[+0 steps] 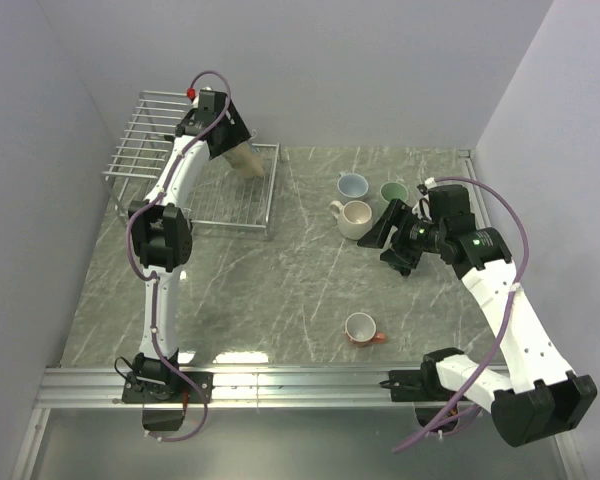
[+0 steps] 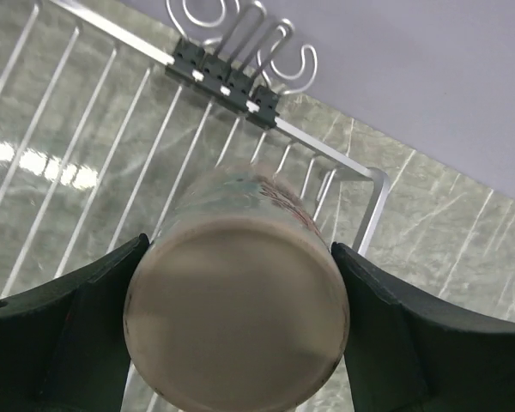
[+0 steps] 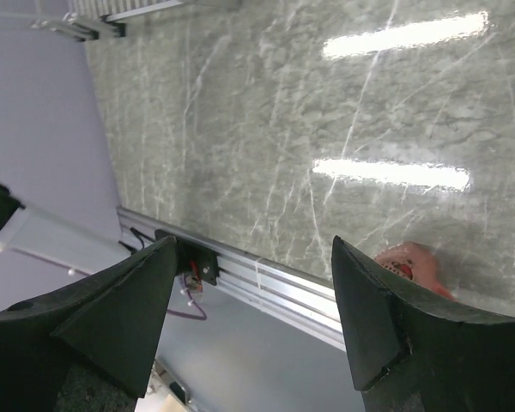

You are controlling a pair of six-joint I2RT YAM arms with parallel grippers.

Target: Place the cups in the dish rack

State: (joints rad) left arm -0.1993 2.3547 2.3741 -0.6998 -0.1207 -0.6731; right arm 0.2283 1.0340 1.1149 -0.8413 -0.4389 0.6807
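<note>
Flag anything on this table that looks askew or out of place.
Nothing spilled or broken. The beige cup hangs tilted in the left gripper over the dish rack. The small orange-red cup sits alone near the front edge, apart from the other cups.

The left gripper [image 1: 236,150] is holding the taller beige cup [image 1: 248,164] tilted over the right end of the dish rack [image 1: 145,135]. To the right of the rack, the pale blue cup [image 1: 352,185], the pale green cup [image 1: 393,193] and the cream-white cup [image 1: 354,218] are sitting clustered on the table [image 1: 280,290], with the right gripper [image 1: 386,238] hanging just beside them on the side away from the rack. The small orange-red cup [image 1: 361,327] is standing well apart from the rack, nearer the arms' bases.
</note>
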